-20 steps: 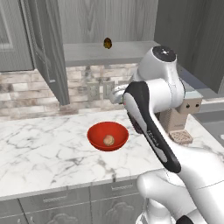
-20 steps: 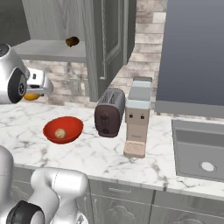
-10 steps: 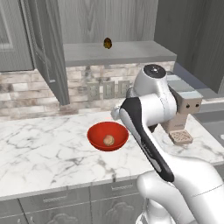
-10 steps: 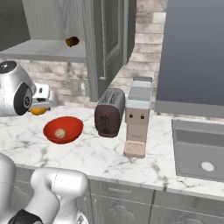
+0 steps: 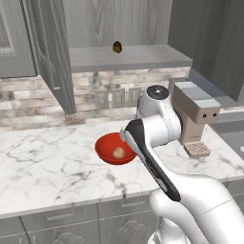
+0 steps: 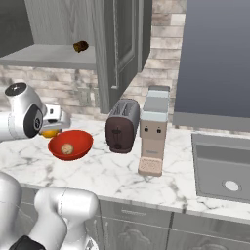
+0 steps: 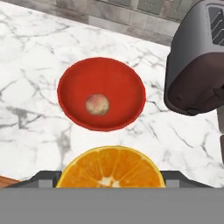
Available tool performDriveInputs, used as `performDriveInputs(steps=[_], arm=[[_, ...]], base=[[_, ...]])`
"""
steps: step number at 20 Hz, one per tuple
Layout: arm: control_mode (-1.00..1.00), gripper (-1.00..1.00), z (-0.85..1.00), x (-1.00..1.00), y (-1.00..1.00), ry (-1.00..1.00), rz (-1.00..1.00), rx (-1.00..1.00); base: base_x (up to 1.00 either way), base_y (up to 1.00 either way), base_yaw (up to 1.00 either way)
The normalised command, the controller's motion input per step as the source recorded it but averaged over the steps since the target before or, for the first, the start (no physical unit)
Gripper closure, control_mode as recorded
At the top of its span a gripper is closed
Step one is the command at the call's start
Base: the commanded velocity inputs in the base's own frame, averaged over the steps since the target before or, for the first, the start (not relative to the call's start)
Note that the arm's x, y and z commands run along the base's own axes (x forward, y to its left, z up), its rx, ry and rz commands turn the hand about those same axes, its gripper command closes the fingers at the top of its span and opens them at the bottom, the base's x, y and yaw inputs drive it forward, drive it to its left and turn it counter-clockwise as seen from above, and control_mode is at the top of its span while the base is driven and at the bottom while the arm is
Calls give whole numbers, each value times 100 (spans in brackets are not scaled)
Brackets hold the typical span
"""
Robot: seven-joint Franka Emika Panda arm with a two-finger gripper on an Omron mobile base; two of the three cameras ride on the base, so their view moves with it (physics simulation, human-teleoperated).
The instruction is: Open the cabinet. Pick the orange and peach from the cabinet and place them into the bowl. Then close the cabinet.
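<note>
Left base view: we list the bowl (image 5: 115, 149) on the surface, peach (image 5: 118, 152) inside, arm overlapping its right rim.

Right base view: orange (image 6: 50, 132) just behind the bowl's (image 6: 71, 144) far-left rim.

Hand view: fingers spread wide, clasping the orange (image 7: 110, 167); bowl (image 7: 101, 93) lies directly ahead.

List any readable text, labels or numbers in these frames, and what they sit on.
None: no readable text anywhere.
toaster: no brand or dial markings legible.
coffee machine: plain front with two dark dots, no lettering.
bowl, orange, cabinet: unmarked.
</note>
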Motion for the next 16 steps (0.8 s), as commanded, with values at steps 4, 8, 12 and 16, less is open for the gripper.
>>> performDriveInputs(steps=[4, 8, 12, 16], arm=[[-100, 100, -30, 41, 0, 1, 0, -1], [-100, 100, -24, 41, 0, 2, 0, 0], [-100, 100, -26, 36, 0, 1, 0, 0], [-100, 100, -30, 30, 0, 1, 0, 0]], base=[[0, 0, 0], [0, 0, 0], [0, 0, 0], [0, 0, 0]])
